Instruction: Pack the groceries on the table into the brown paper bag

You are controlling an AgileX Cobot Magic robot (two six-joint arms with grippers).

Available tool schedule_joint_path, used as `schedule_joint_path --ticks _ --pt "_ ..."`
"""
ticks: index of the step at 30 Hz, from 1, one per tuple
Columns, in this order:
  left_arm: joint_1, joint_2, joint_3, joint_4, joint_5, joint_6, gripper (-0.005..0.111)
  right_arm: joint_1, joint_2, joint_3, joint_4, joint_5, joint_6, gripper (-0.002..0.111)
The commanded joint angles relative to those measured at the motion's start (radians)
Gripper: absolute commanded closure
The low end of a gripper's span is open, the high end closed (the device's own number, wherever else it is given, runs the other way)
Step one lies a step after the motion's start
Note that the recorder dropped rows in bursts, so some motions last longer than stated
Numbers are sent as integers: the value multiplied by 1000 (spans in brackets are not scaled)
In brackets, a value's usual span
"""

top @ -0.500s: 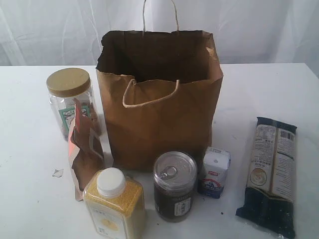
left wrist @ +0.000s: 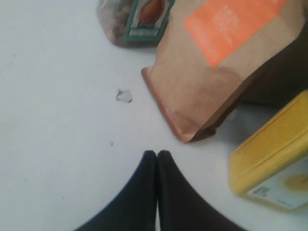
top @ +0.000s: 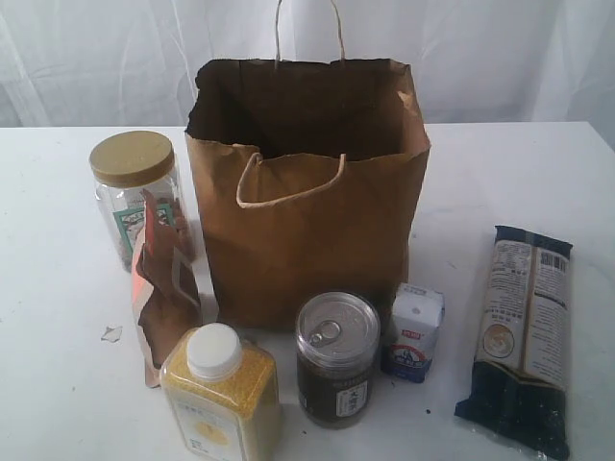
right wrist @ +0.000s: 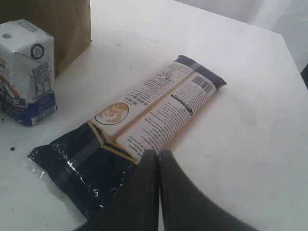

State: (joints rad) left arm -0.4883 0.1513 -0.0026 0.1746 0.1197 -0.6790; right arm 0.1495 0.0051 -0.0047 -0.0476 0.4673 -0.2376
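Note:
The brown paper bag stands open at the middle of the table. Left of it are the gold-lidded jar and the brown pouch. In front stand the yellow-grain bottle, the pull-tab can and the small carton. The noodle packet lies flat at the right. Neither gripper shows in the exterior view. My left gripper is shut and empty above bare table, near the pouch and the bottle. My right gripper is shut and empty over the noodle packet, with the carton beside it.
A small white crumb lies on the table left of the pouch, and shows again as a crumb in the left wrist view. A white curtain hangs behind the table. The table's right edge is near the noodle packet.

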Motion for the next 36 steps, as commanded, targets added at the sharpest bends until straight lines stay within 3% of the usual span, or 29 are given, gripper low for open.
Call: schedule_joint_path --ticks 1,8,12,28,32,36 --pt "-2 0 3 1 -187 1 107 2 -5 5 -6 -4 -12 108" --pt "-2 0 3 1 -352 -130 107 2 -5 5 -6 -4 -12 108" --pt "-2 0 3 1 -372 -152 107 2 -5 5 -6 -4 -12 108" --pt "-2 0 3 25 -751 -225 107 2 -5 5 -6 -4 -12 108" --pt "-2 0 -26 75 -625 -381 107 2 -5 5 -6 -4 -12 108" --pt "-2 10 -193 445 -289 -634 107 2 -5 5 -6 -4 -12 108"
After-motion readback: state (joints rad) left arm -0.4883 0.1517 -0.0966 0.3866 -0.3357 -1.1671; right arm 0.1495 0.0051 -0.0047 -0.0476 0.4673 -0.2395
